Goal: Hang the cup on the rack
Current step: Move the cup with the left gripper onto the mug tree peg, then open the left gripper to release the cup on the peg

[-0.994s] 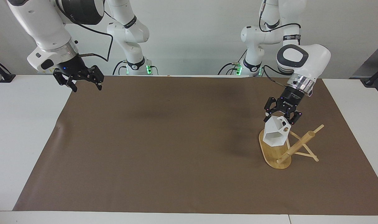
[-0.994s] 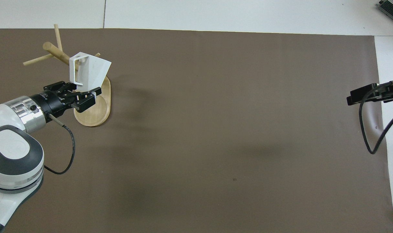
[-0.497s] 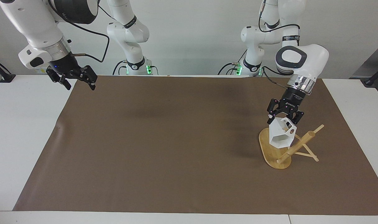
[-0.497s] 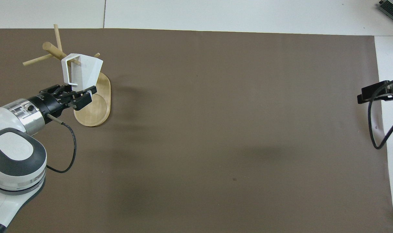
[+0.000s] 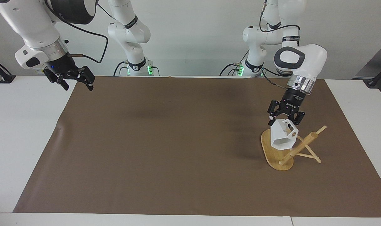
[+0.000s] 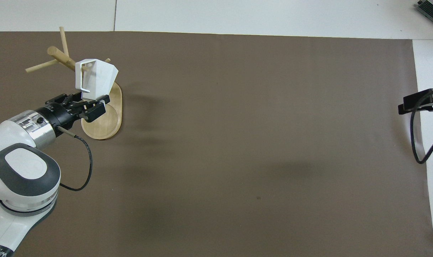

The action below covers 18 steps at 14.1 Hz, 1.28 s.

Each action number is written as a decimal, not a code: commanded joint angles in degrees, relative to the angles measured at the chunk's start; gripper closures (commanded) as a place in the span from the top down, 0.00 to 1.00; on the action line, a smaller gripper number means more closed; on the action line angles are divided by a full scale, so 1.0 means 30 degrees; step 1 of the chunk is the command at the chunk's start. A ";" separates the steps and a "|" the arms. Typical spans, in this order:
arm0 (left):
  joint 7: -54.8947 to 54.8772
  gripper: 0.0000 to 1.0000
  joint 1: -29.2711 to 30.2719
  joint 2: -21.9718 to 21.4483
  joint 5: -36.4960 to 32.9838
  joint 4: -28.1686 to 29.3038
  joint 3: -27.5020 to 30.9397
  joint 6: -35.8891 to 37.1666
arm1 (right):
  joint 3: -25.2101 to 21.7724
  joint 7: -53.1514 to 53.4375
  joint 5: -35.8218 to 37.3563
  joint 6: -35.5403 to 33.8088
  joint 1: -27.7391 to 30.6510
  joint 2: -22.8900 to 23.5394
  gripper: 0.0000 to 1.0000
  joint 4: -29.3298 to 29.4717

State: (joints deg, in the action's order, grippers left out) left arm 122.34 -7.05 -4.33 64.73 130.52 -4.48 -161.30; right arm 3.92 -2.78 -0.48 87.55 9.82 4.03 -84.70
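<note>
The small white faceted cup (image 5: 283, 136) is seen held by the left gripper, its blocky handle at a thin peg of the light bamboo rack (image 5: 289, 150), tilted over the rack's oval base. The left gripper (image 5: 286, 115), just above the cup, has been opened slightly but not lifted off it since a second ago, so the hanging doesn't look done yet. The right gripper (image 5: 74, 82), fingers parted, has been drawn back, well apart from the rack.

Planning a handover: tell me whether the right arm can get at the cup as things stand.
Probably not easily. The right gripper waits at its own table end, while the left gripper holds the cup at the rack.
</note>
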 commanded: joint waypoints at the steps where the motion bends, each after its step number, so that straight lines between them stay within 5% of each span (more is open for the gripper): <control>1: 0.0324 1.00 -0.0317 -0.0198 -0.0250 0.0322 0.0118 -0.0522 | 0.0187 0.0107 0.0366 -0.0091 0.0214 -0.0200 1.00 -0.0155; 12: 0.0266 1.00 0.0211 -0.1194 -0.1124 0.0351 0.0265 0.0356 | -0.0077 0.0136 0.0366 -0.0061 0.0214 -0.0230 1.00 -0.0184; 18: 0.0295 1.00 0.1526 -0.1399 -0.9142 -0.1197 0.0323 0.7725 | -0.0106 0.0195 0.0366 -0.0120 0.0215 -0.0230 1.00 -0.0185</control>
State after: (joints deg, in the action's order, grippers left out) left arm 122.71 -4.96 -7.39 44.34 129.30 -3.66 -146.40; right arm 3.22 -2.78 -0.48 87.55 10.07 4.03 -84.70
